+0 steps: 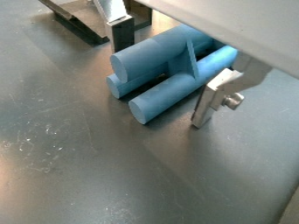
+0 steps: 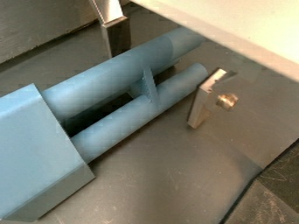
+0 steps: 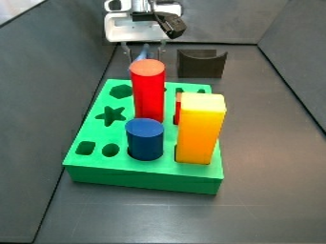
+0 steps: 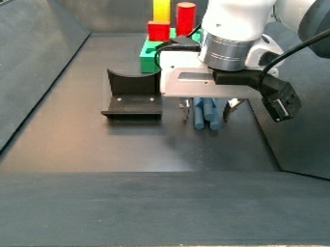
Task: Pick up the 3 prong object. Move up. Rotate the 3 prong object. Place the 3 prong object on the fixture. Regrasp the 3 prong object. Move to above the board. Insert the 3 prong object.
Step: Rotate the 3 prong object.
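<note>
The 3 prong object (image 1: 162,59) is light blue, with three parallel round prongs joined by a block, and lies flat on the dark floor. Both wrist views show it (image 2: 111,98). My gripper (image 1: 167,66) is open, lowered over it, with one finger (image 1: 122,28) on each side of the prongs and neither clearly pressing on them. In a side view the gripper (image 4: 207,108) stands just right of the fixture (image 4: 129,98), and the blue piece (image 4: 206,118) shows under it. In a side view the gripper (image 3: 148,46) is behind the board.
The green board (image 3: 137,177) carries a red cylinder (image 3: 149,86), a yellow block (image 3: 201,126) and a dark blue cylinder (image 3: 144,139). The fixture (image 3: 201,64) stands behind its right corner. Grey walls enclose the floor.
</note>
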